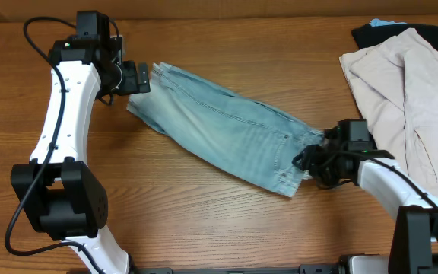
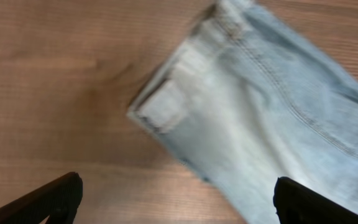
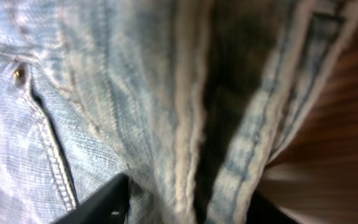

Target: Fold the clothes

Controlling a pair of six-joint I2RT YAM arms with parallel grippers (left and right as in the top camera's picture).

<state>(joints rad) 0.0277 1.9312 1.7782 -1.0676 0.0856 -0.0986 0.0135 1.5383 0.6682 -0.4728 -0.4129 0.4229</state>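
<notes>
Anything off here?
Shorts lie skewed, diagonal to the table edge, one end bunched in the right gripper. Beige garment is rumpled, overlapping the black one at the far right. No damage visible.

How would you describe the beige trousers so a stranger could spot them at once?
Start at the wooden table and look to its far right edge, where clothes lie heaped. The beige trousers lie crumpled there, partly over a black garment. Unlike the blue denim shorts mid-table, they are pale sand-coloured.

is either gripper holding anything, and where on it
The right gripper seems to pinch the shorts by the bunched edge of their right end. The left gripper is open, holding nothing.
</notes>
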